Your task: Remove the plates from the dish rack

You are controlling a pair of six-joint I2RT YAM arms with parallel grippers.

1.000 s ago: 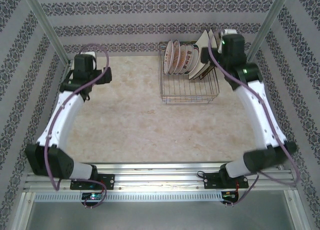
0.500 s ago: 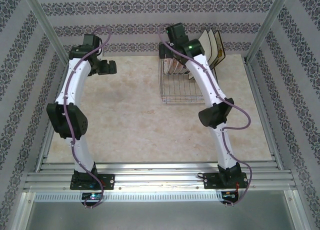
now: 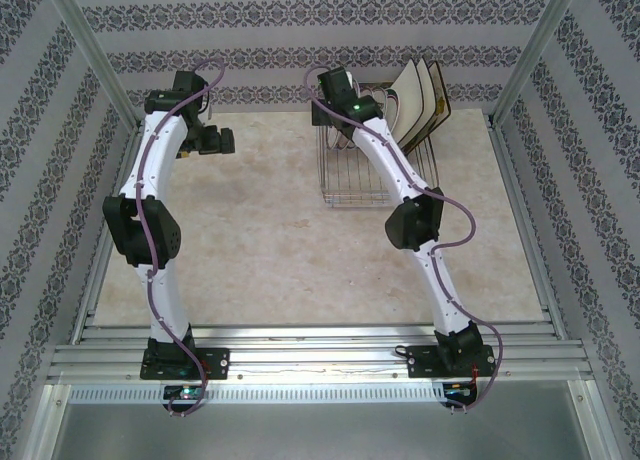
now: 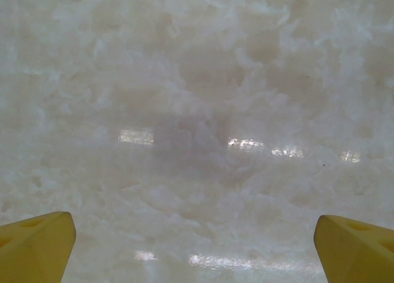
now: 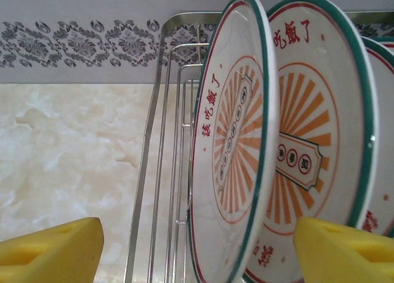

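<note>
**Right fingers [image 5: 197, 252] at the open end of the dish rack [image 5: 161, 120].** The two yellow fingers are held apart and nothing is gripped. The outermost round plate [image 5: 231, 154] is seen standing on edge between them. One finger is kept well clear of the plate's patterned face, over the bare counter beside the rack. The other is seen in front of the lower part of the second round plate [image 5: 317, 111]; whether it reaches into the gap behind the first plate cannot be told.

The round plates are held upright and close together by the divider wires. The end plate is therefore judged the only one with a free side, which explains why the straddle is made there. A pinch across the teal rim is judged to be the step in hand.

The large square plates [image 3: 420, 95] are seen leaning at the opposite end of the rack, well away from the right fingers.

**Left fingers [image 4: 197, 252].** These are spread fully, with nothing between them, above the pale marbled counter [image 4: 197, 98]. They are well apart from the rack, presumably to leave room for the working arm.

All plates in sight stand in the rack, so the unloading is judged barely begun.
</note>
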